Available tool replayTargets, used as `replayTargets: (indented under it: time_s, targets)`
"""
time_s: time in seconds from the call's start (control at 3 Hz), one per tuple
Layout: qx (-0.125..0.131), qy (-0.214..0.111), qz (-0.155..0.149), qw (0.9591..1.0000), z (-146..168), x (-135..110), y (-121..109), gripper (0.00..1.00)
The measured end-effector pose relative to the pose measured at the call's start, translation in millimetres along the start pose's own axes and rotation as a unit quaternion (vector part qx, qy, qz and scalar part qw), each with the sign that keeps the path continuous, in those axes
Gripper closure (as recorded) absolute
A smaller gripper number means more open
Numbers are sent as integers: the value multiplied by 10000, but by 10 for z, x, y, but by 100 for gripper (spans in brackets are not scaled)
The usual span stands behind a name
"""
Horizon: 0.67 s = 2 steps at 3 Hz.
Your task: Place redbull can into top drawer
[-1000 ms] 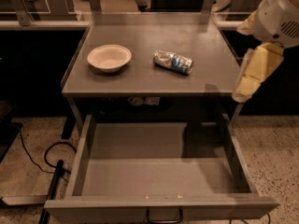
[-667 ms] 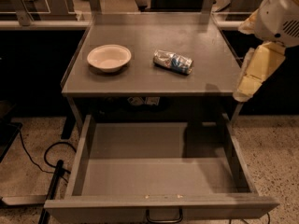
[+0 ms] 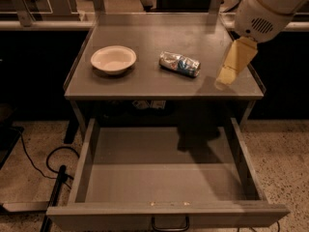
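Hanging over the right-hand edge of the bench (image 3: pixel 145 83), the gripper (image 3: pixel 224 77) is seen as a pale yellow wedge pointing down and to the left, carried by a white rounded arm housing (image 3: pixel 270 8) that enters from the upper right corner. Whether the jaws are open or closed cannot be told from this angle. No object is seen in them.

The redbull can (image 3: pixel 179 64) is laid on its side on the bench, near the jaws on their left and slightly farther back, clear of them and not touched. Its silver skin is marked with blue patches, and it looks somewhat dented.

Farther left of the jaws, beyond the can, a cream round bowl (image 3: pixel 113 59) is set upright on the bench, well apart from the can. Only its own bare inner surface is shown.

Below the jaws and toward the camera, the top drawer (image 3: pixel 164 180) is pulled fully out from under the bench. Its inside is shown as a bare grey floor between low side walls, crossed by a dark shadow at the back right. A dark loop handle (image 3: pixel 170 224) is fixed at the middle of the flat front panel.

A black cable (image 3: pixel 34 163) is trailed across the speckled floor (image 3: pixel 285 153), left of the drawer.
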<state>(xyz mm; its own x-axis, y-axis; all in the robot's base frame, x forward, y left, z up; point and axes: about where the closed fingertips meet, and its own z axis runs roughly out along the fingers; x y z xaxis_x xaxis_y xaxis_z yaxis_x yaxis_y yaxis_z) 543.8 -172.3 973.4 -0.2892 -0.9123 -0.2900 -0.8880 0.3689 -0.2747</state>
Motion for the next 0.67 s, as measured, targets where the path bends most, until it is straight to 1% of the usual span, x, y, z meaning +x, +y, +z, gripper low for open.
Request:
replayTargets:
  time_s: [0.33, 0.67]
  targets:
    - [138, 96, 130, 9998, 232, -259, -292, 0]
    - [136, 96, 129, 9998, 237, -263, -292, 0]
